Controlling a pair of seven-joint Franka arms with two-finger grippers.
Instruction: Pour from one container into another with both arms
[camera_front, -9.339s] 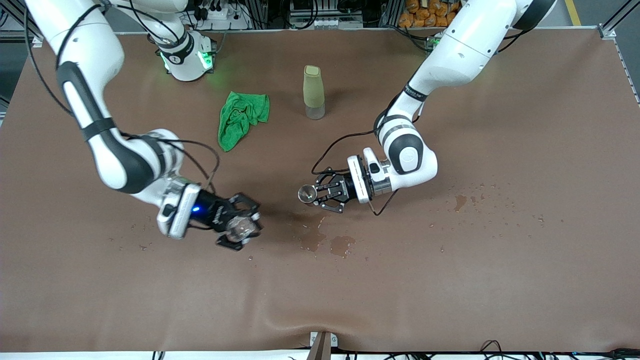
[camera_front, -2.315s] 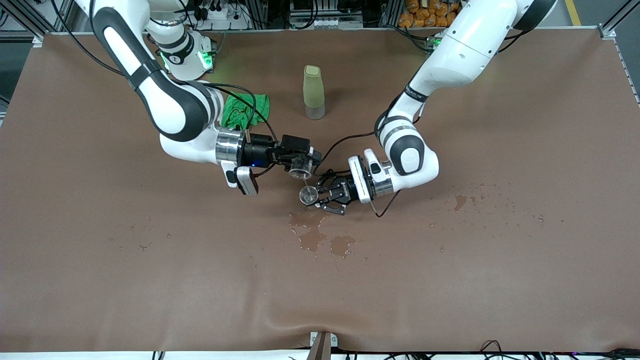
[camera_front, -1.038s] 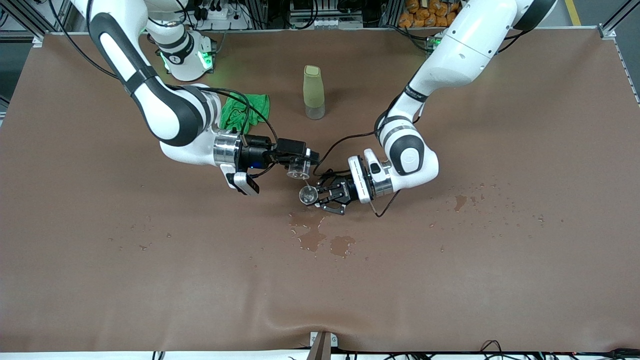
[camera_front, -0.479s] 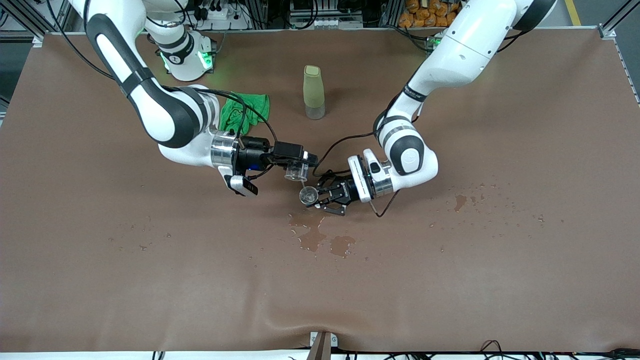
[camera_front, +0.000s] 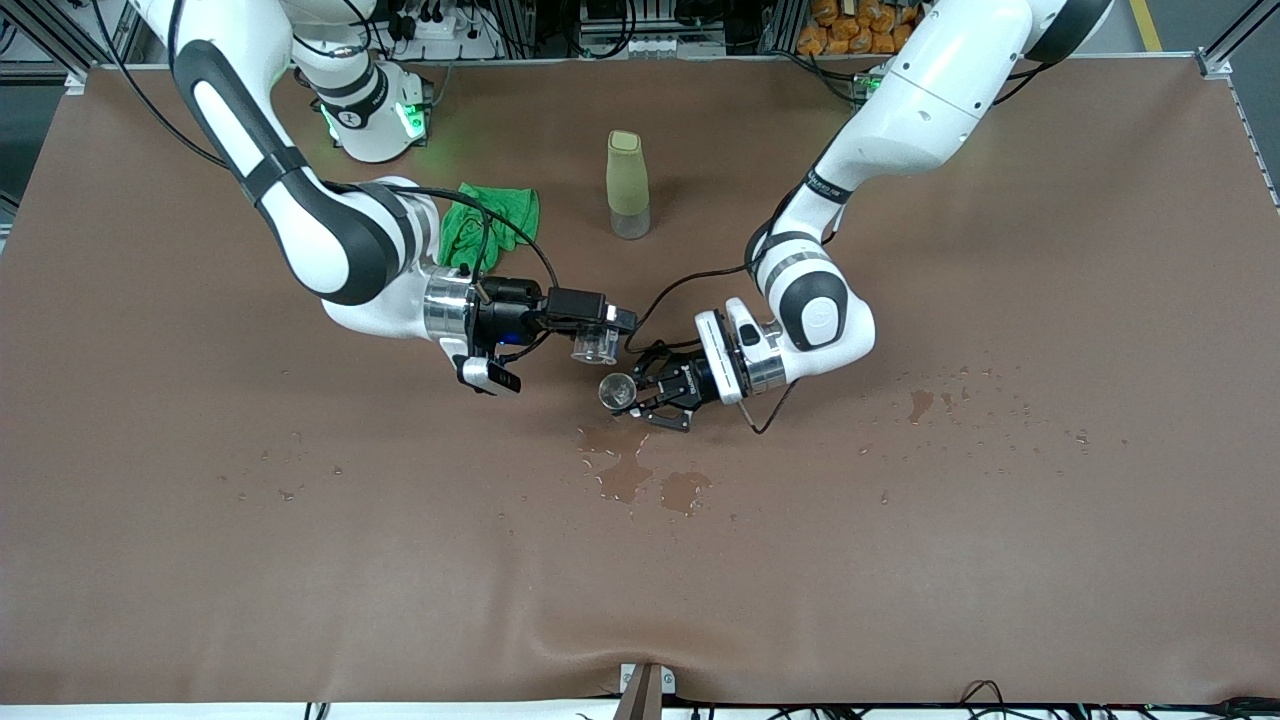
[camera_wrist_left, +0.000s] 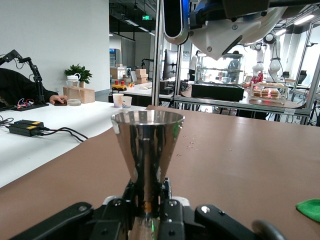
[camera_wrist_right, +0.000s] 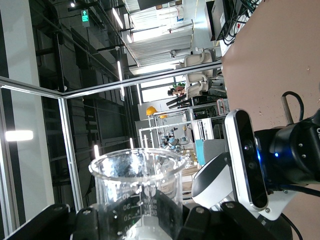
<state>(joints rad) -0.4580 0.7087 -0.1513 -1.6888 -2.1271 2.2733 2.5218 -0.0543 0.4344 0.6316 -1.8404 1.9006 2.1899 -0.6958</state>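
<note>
Two white, rounded, jointed robot arms, right arm (camera_front: 300, 200) and left arm (camera_front: 900, 110), with dark grey bands at the joints. Each wrist carries a silver metal ring, a white camera block and a black linkage gripper. Loose black cables trail alongside.

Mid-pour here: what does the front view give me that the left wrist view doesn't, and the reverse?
Only the front view: the right hand shut on the clear glass beaker, tilted on its side above the steel cup, plus the wet spill patches and the tall olive-green bottle on the brown table.
Only the left wrist view: the cup's flared cone profile, standing upright.
Both: the shiny steel conical measuring cup gripped by the shut left hand, and the crumpled green cloth.
</note>
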